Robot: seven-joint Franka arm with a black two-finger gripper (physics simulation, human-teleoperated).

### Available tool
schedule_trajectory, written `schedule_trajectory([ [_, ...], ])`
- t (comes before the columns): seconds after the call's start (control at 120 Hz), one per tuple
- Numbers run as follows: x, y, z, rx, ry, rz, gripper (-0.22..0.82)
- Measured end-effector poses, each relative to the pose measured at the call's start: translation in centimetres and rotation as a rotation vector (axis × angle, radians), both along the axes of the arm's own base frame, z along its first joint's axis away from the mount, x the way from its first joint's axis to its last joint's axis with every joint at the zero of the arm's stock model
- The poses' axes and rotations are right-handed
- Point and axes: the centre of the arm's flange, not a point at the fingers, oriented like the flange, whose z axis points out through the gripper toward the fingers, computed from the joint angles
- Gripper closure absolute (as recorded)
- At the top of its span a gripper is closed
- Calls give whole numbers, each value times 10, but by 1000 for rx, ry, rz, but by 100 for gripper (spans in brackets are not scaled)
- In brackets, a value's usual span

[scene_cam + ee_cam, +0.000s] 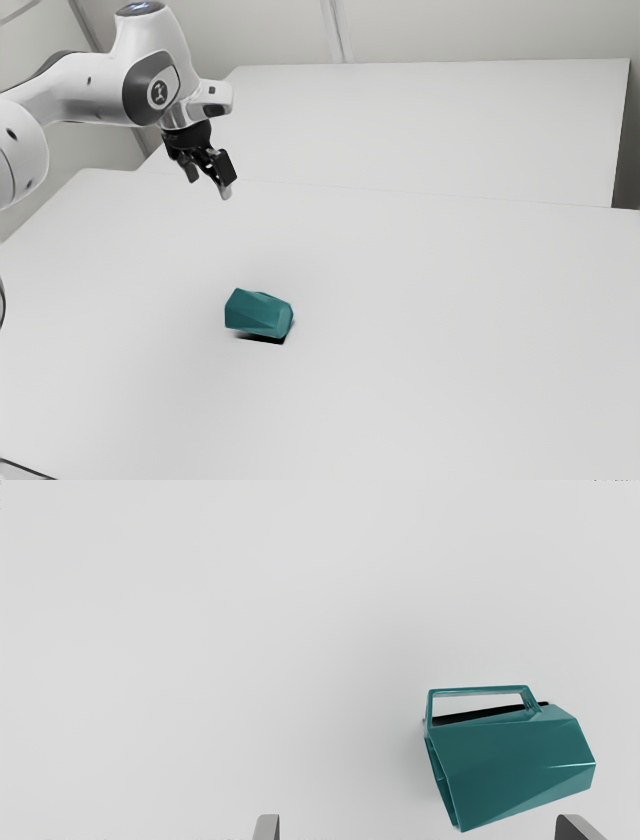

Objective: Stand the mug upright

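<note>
My gripper (208,186) hangs high over the table in the exterior view, well above and apart from the mug. The teal faceted mug (258,314) lies on its side on the white surface. In the wrist view the fingertips of my gripper (418,827) stand wide apart, open with nothing held. There the mug (510,770) shows its handle along one side, and its mouth faces the side where the handle's squarer end is. Its inside is mostly hidden.
The white table (420,400) spreads all around the mug. Behind it in the exterior view is another pale flat surface (430,130), with light walls beyond. A thin dark line crosses the exterior view's lower left corner.
</note>
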Motion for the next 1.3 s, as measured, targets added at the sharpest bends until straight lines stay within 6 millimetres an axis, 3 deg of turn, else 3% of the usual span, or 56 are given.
schedule_trajectory([
  [0.167,1,3,-10,-41,-9,23,0],
  [0.242,3,25,-23,-116,-11,73,0],
  [0.358,5,47,-61,-238,22,136,0],
  [0.558,-2,53,-131,-463,86,191,0],
  [0.658,-14,58,-157,-555,105,208,0],
  [1.017,-20,76,-211,-694,119,168,0],
  [1.3,-46,72,-228,-778,141,117,0],
])
